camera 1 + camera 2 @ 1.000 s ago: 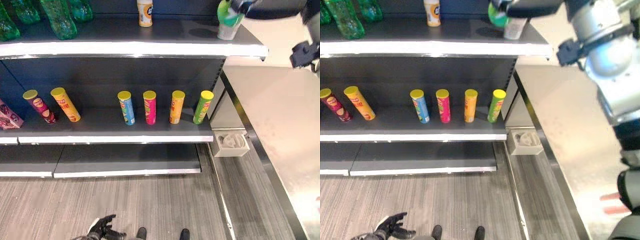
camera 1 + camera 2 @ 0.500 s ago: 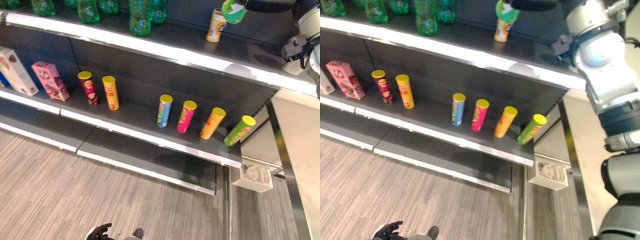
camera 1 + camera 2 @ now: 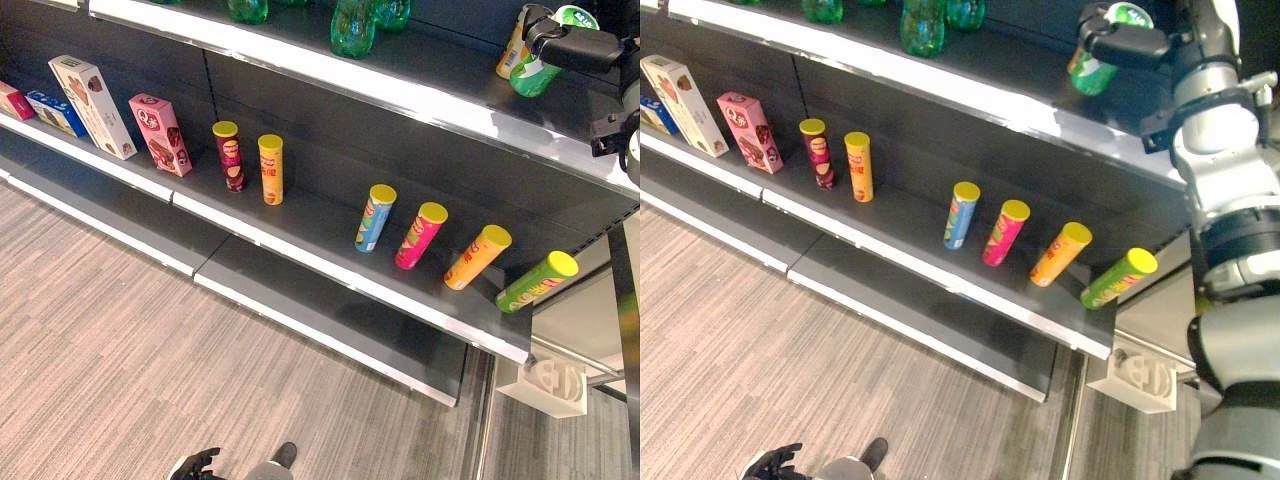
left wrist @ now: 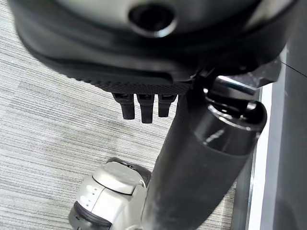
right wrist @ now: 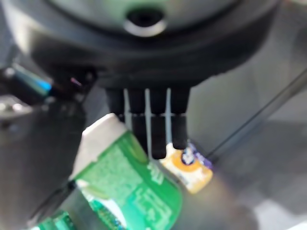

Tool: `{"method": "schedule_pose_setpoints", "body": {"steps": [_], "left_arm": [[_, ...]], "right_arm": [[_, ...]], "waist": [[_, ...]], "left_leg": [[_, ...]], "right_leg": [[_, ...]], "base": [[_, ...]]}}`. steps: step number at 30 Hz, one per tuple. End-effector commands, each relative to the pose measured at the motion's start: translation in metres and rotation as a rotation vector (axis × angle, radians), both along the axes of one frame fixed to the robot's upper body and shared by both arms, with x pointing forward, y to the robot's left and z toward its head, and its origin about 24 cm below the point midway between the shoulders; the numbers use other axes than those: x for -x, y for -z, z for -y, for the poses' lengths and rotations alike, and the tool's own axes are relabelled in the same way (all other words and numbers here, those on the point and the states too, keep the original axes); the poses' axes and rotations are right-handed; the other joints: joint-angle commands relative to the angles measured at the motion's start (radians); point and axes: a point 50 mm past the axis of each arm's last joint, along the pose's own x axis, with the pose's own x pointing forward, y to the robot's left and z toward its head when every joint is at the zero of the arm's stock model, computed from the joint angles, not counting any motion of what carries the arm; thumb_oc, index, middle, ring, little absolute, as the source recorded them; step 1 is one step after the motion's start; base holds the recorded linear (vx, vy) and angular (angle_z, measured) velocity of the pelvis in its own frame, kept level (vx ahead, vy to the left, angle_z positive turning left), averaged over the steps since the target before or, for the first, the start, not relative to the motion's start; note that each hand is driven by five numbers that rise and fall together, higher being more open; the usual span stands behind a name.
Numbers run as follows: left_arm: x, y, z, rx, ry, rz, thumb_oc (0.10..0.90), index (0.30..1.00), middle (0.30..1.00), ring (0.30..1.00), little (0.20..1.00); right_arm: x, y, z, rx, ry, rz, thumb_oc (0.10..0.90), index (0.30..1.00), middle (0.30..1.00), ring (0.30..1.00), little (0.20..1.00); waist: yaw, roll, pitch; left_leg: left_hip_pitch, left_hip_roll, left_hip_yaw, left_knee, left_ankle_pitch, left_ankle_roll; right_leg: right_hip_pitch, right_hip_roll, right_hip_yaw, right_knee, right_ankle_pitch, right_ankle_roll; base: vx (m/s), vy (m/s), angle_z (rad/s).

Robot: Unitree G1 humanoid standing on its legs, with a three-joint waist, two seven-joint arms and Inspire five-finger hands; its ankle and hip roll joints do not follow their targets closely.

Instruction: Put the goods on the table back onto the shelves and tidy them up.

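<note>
My right hand (image 3: 568, 45) is shut on a green and white bottle (image 3: 533, 72), holding it tilted over the right part of the top shelf (image 3: 420, 95). An orange and white bottle (image 3: 512, 42) stands on that shelf just behind it. In the right wrist view the fingers (image 5: 153, 129) lie across the green bottle (image 5: 129, 191), and the orange and white bottle (image 5: 188, 168) shows past them. I cannot tell whether the green bottle touches the shelf. My left hand (image 3: 770, 462) hangs low over the floor with relaxed fingers (image 4: 141, 106) and holds nothing.
Green bottles (image 3: 352, 25) stand further left on the top shelf. The middle shelf (image 3: 330, 265) carries several chip cans, among them a blue one (image 3: 374, 216) and a green one (image 3: 537, 282), plus a pink box (image 3: 160, 133) and a white box (image 3: 93, 92). A white holder (image 3: 548, 385) sits low at the shelf's right end.
The camera has swung left and tilted. My right hand has carried the green bottle from the top shelf's right end leftwards, to beside the orange and white bottle. The left hand stays low.
</note>
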Motion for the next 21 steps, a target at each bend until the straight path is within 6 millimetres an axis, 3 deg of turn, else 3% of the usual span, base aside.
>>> {"method": "schedule_pose_setpoints", "body": {"steps": [1,15,17,21], "left_arm": [[-0.0123,-0.0101,-0.0183,-0.068,0.037,0.037,0.8,0.9,0.9,0.9,0.9],[-0.0133,-0.0117,-0.0192,-0.07,0.062,0.042,0.8,0.9,0.9,0.9,0.9],[-0.0128,-0.0114,-0.0193,-0.074,0.061,0.039,0.8,0.9,0.9,0.9,0.9],[-0.0108,-0.0112,-0.0209,-0.082,0.062,0.03,0.8,0.9,0.9,0.9,0.9]], "right_arm": [[0.0266,-0.0767,-0.0135,0.011,-0.041,0.27,0.4,0.3,0.3,0.3,0.3],[0.0183,-0.0674,-0.0179,0.068,-0.05,0.187,0.4,0.3,0.3,0.3,0.3],[0.0185,-0.0678,-0.0173,0.062,-0.045,0.194,0.8,0.9,0.9,0.9,0.9],[0.0191,-0.0694,-0.0155,0.036,-0.033,0.217,0.8,0.9,0.9,0.9,0.9]], "waist": [[0.01,-0.032,-0.036],[-0.002,-0.05,-0.028],[-0.004,-0.05,-0.026],[-0.004,-0.05,-0.026]], "left_leg": [[-0.019,0.032,0.123,0.003,-0.05,-0.047],[-0.012,0.034,0.133,0.003,-0.059,-0.046],[-0.012,0.035,0.134,0.003,-0.059,-0.046],[-0.009,0.035,0.136,0.003,-0.063,-0.044]], "right_leg": [[0.062,-0.035,-0.015,0.008,-0.041,0.071],[0.063,-0.037,-0.015,0.008,-0.036,0.07],[0.061,-0.037,-0.015,0.008,-0.036,0.071],[0.061,-0.039,-0.013,0.008,-0.033,0.072]], "base": [[0.0,0.0,0.0],[0.0,0.0,0.0],[0.0,0.0,0.0],[0.0,0.0,0.0]]}}
